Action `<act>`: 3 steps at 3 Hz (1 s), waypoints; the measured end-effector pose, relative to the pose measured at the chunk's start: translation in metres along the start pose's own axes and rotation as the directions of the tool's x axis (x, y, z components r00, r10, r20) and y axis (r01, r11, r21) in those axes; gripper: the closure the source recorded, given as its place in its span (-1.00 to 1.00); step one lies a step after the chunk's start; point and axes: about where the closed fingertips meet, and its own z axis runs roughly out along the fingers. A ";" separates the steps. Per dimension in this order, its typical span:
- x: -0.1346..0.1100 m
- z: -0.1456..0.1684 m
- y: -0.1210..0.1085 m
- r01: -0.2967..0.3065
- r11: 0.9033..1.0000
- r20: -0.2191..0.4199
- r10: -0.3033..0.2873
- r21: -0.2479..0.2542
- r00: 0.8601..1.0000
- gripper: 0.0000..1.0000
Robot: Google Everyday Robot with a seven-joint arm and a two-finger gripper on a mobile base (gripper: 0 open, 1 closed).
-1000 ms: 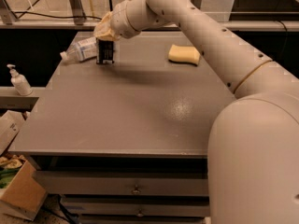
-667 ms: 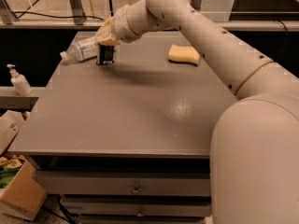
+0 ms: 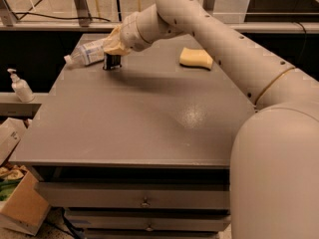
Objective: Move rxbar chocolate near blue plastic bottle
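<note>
The blue plastic bottle [image 3: 87, 53] lies on its side at the far left corner of the grey table [image 3: 144, 118], with its cap pointing left. My gripper [image 3: 112, 62] points down just to the right of the bottle, with its tip a little above the table surface. It is shut on the rxbar chocolate [image 3: 112, 61], a small dark bar held upright and mostly hidden between the fingers. The bar is a short way from the bottle's label end.
A pale yellow sponge [image 3: 195, 58] lies at the far right of the table. A white pump dispenser [image 3: 20, 86] stands on a ledge off the left edge. A cardboard box [image 3: 20, 203] sits on the floor at the lower left. My arm spans the right side.
My gripper has come down a little with the bar, beside the bottle. The bottle and the sponge have not moved.
</note>
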 end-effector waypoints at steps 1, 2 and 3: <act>0.003 0.003 0.008 -0.009 1.000 -0.005 0.009 -0.021 1.000 1.00; 0.006 0.001 0.016 -0.016 0.999 -0.014 0.015 -0.039 1.000 1.00; 0.012 -0.014 0.025 -0.026 0.999 -0.038 0.024 -0.046 0.999 1.00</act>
